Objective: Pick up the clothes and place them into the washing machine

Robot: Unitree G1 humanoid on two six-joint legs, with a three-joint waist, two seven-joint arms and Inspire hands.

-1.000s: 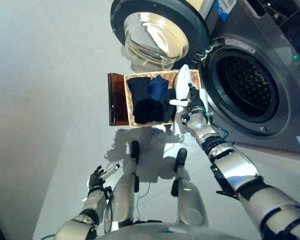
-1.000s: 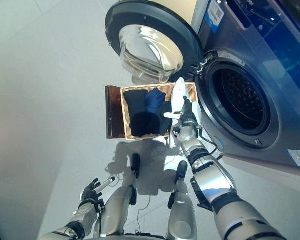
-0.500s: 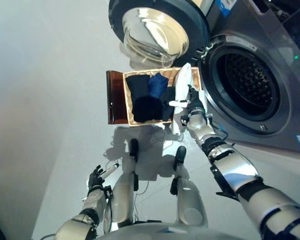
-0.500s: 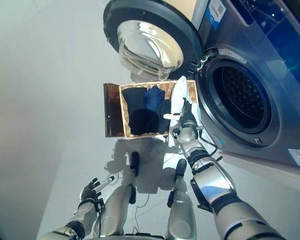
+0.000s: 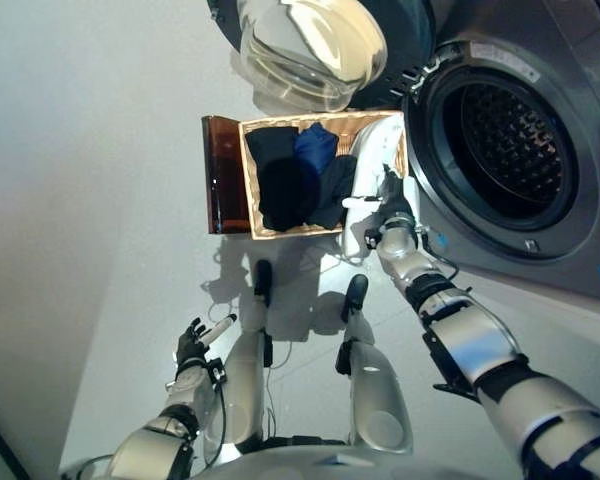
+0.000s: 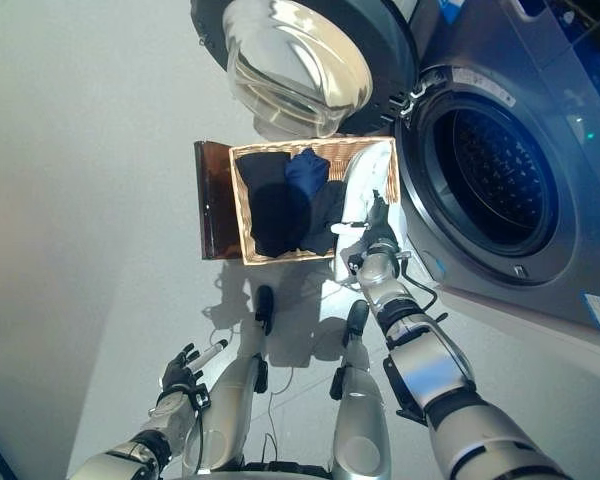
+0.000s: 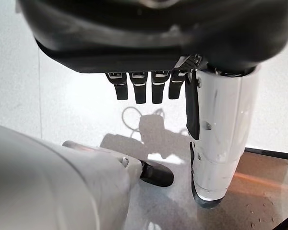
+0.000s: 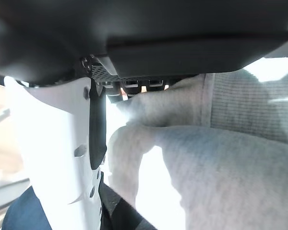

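In the left eye view we see the right robot hand (image 5: 394, 212) at the basket's edge nearest the washing machine (image 5: 540, 130), lying against a light grey garment (image 5: 368, 190) draped over that rim; the garment's long axis runs away from us along the basket (image 5: 252, 205) side, and the open drum (image 5: 507, 150) lies just to the right of the hand, so we judge the coming move to be a short carry rightward. The dark garments (image 5: 280, 180) and a blue one (image 5: 315, 150) sit further left in the basket, nearer no hand. In the right eye view, the left robot hand (image 6: 183, 372) hangs low, well apart from the basket, beside our leg. The left wrist view confirms its fingers (image 7: 141, 88) are loosely straight and holding nothing, over bare floor. The right wrist view shows what the head views cannot: the fingers rest against the grey knit cloth (image 8: 206, 143), not gripping it.
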